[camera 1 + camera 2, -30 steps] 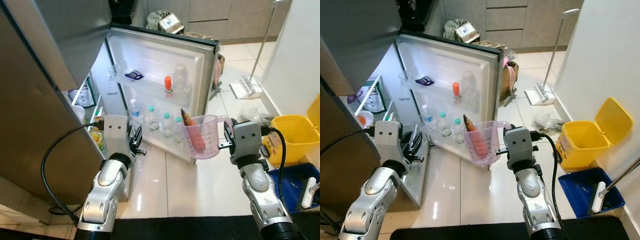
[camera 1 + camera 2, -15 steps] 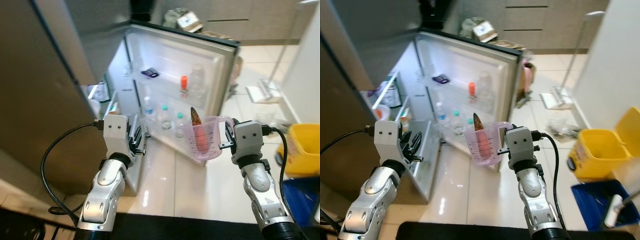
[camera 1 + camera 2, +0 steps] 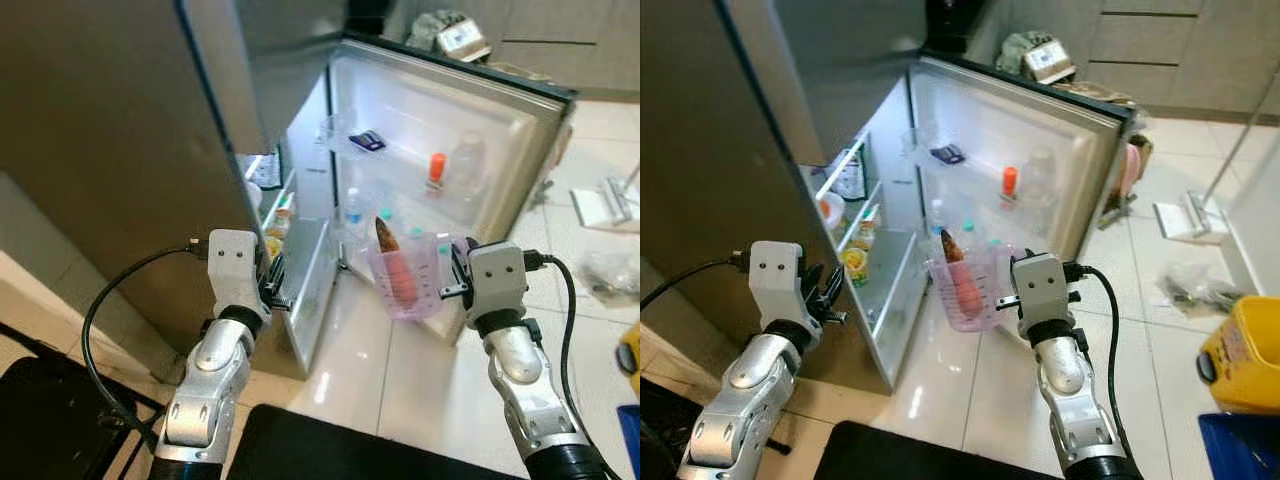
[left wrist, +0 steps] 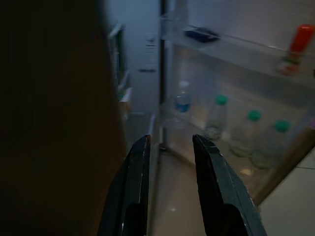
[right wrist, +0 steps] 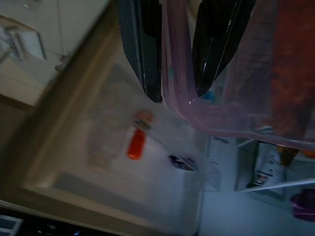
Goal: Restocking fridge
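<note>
Since a second ago the camera has swung left, bringing more of the open fridge interior into view. Right gripper fingers clamp the pink measuring jug holding a carrot, before the fridge door. Left gripper fingers are parted and empty near the fridge's edge.

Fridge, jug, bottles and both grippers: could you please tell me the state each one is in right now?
Fridge door: open.
Jug: upright, carrot inside.
Right gripper: fingers shut on jug handle.
Left gripper: open, holding nothing.
Door bottles: upright, capped.
</note>
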Tool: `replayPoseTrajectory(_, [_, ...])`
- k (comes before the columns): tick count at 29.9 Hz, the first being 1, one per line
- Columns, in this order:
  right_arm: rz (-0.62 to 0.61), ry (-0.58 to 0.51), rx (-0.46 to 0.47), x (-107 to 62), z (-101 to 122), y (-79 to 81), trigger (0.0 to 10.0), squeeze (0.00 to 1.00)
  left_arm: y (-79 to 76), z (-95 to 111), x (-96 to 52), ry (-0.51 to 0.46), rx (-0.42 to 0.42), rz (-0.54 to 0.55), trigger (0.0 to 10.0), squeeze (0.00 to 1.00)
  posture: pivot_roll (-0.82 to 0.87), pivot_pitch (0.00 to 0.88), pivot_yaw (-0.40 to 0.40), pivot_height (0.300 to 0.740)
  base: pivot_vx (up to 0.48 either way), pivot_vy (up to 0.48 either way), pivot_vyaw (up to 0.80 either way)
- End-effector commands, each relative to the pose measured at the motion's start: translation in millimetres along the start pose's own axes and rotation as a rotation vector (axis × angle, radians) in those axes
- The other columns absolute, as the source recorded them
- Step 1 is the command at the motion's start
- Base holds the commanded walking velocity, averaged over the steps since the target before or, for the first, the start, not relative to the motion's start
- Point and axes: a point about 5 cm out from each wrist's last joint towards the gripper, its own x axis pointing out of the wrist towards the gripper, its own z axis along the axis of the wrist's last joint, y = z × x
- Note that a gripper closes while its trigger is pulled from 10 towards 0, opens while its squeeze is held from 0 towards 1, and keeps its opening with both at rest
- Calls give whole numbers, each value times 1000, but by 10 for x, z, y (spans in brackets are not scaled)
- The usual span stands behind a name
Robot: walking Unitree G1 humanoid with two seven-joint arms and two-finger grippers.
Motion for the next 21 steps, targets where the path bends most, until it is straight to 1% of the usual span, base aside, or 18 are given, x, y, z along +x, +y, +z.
replayPoseTrajectory(1, [-2, 5, -2, -1, -3, 7, 10000, 0, 11, -49, -9, 23, -2, 9, 10000, 0, -77, 141, 31, 740, 0, 0, 788])
replayPoseTrajectory(21, [-3, 5, -1, -6, -4, 9, 10000, 0, 6, -44, -4, 22, -3, 8, 10000, 0, -75, 144, 31, 740, 0, 0, 788])
